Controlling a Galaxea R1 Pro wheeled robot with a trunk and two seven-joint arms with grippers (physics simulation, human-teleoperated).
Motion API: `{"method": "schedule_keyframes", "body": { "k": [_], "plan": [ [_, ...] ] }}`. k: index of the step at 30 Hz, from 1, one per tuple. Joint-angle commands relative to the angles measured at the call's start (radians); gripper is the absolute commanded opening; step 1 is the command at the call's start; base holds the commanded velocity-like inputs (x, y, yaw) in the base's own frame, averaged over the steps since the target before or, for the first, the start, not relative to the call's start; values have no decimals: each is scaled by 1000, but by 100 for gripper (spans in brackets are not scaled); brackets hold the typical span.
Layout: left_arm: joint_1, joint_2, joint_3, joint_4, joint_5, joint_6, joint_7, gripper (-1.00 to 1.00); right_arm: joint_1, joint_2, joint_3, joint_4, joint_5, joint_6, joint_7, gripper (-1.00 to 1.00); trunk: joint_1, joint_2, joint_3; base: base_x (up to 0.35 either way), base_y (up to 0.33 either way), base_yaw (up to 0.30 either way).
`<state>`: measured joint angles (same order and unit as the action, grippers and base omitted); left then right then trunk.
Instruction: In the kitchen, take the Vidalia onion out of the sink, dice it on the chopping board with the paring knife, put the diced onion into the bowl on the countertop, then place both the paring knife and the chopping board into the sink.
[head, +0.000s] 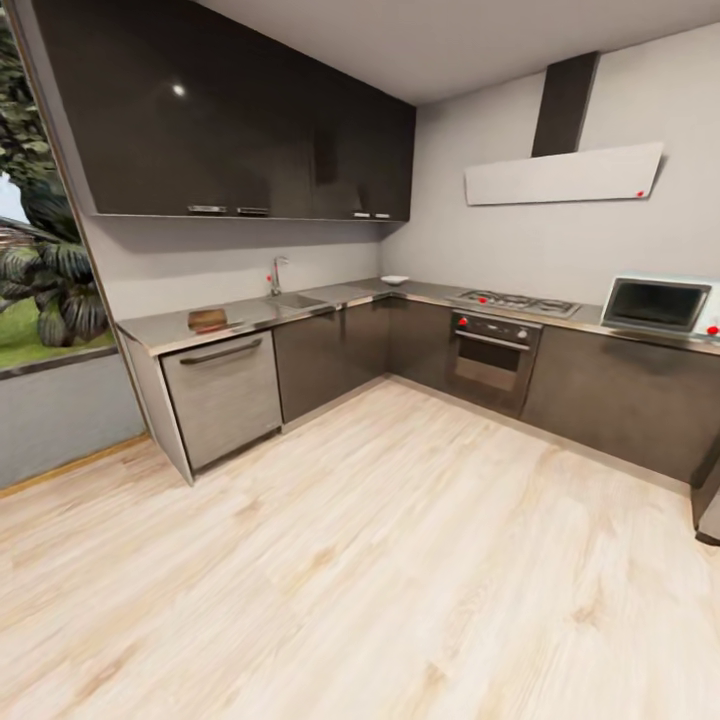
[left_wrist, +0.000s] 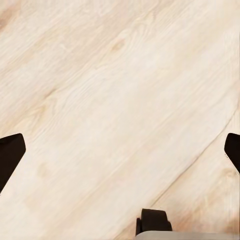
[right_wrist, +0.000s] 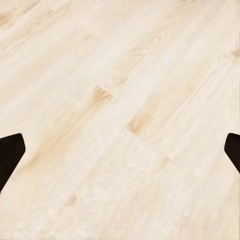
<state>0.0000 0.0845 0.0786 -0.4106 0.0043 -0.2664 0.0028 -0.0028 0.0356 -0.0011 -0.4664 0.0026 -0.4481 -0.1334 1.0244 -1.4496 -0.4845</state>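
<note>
From my seat, the rectangular brown wooden chopping board (head: 207, 320) sits far off at about ten o'clock, lying on the flat grey glossy steel-look countertop (head: 350, 293) near its left end, above a brushed-metal dishwasher front (head: 223, 397). A small red speck at the board's right edge may be the paring knife; it is too small for me to be sure. Further right along the same run is the grey steel sink (head: 292, 300) with its curved chrome tap (head: 275, 274) behind it; I cannot see into the basin, so the onion is hidden from me. At the corner of the counter, around twelve o'clock, rests the shallow white bowl (head: 394, 280), well apart from the board.

Beyond that, the right-hand run carries a gas hob (head: 513, 302) over a built-in oven (head: 489, 361), and a pale microwave (head: 660, 305) cut off by the frame at three o'clock. Dark glossy wall cabinets (head: 250, 130) hang above the sink run.

Between me and the cabinets lies a broad stretch of pale wooden plank floor (head: 380, 560), open for moving.

In the left wrist view, the left gripper (left_wrist: 120, 152) has its dark fingertips (left_wrist: 10, 155) at opposite edges of the picture, spread wide, with floor between and a dark wheel-like part (left_wrist: 154, 221) cut off at the rim. The right gripper (right_wrist: 120, 152) is likewise spread wide over bare planks, holding nothing.
</note>
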Motion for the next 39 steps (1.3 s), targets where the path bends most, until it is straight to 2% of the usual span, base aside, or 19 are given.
{"method": "schedule_keyframes", "body": {
  "k": [1, 30, 39],
  "plan": [
    [0, 0, 1, -1, 0, -2, 0, 100, 0, 0, 0, 0, 0, -2, -3, 100, 1, 0, -1, 324, 0, 0],
    [0, 0, 1, -1, 0, -16, 0, 100, 0, 1, 1, 0, 1, -3, -3, 100, 1, 0, -41, 324, 0, 0],
    [0, 0, -1, -1, 0, -19, 0, 100, 0, 2, 1, 0, 0, -51, -5, 100, 1, 0, -42, 324, 0, 22]
  ]
}}
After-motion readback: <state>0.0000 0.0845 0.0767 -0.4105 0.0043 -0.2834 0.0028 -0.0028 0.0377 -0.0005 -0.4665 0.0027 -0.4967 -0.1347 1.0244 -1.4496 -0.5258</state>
